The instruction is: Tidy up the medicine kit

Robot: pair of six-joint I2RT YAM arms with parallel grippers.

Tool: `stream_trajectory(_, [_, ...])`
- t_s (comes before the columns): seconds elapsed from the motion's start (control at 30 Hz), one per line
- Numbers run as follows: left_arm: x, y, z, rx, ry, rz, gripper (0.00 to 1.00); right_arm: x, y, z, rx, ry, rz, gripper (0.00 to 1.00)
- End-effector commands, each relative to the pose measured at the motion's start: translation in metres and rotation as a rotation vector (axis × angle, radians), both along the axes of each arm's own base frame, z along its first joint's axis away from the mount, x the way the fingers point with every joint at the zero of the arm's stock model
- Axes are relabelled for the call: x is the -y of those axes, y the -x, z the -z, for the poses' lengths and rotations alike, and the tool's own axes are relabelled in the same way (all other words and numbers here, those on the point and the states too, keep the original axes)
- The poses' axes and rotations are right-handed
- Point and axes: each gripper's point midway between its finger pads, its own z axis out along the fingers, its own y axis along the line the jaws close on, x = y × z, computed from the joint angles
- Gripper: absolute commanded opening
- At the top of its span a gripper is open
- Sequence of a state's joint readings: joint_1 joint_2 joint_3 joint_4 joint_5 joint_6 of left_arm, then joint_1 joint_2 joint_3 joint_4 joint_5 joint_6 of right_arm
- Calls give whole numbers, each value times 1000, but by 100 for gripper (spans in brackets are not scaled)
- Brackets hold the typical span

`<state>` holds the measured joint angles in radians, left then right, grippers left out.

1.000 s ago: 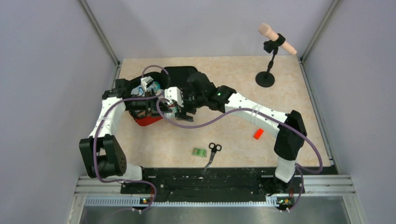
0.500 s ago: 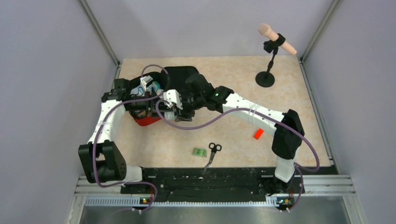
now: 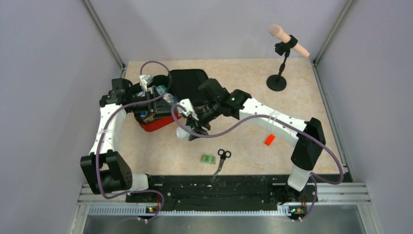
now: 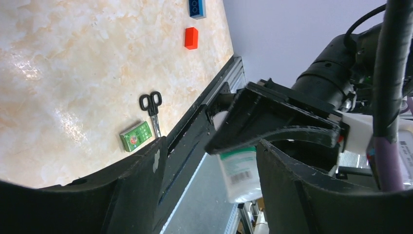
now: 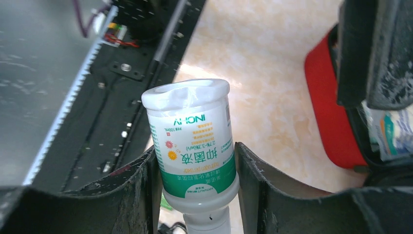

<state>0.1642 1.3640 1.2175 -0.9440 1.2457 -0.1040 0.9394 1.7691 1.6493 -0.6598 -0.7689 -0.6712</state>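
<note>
The medicine kit [image 3: 155,125], a red soft case, lies open at the left of the table with its black lid [image 3: 187,82] folded back. It also shows in the right wrist view [image 5: 327,109], with packets inside. My right gripper [image 3: 193,128] is shut on a white bottle with a green label [image 5: 195,146] and holds it above the table just right of the kit's front edge. The bottle also shows in the top view [image 3: 182,135] and the left wrist view [image 4: 238,175]. My left gripper [image 3: 158,105] is open and empty over the kit, its fingers [image 4: 139,195] wide apart.
Black scissors [image 3: 222,158] and a small green box [image 3: 208,159] lie near the front rail. A small red block [image 3: 269,140] lies to the right, under the right arm. A blue block [image 4: 197,7] shows in the left wrist view. A microphone stand [image 3: 276,82] stands at the back right.
My right gripper has drawn away from the kit toward the front of the table with the bottle in it. My left gripper has shifted slightly back over the kit.
</note>
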Motion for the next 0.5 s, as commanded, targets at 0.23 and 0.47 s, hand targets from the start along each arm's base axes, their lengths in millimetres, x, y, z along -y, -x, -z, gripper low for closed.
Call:
stream_trajectory(0.23, [2,8,-3,76,36,2,71,29,80,-149,-199,-317,-338,20])
stream_trajectory(0.47, [1,9,-5,77,33,-5,71,39,85,-177,-225,-372,-394,20])
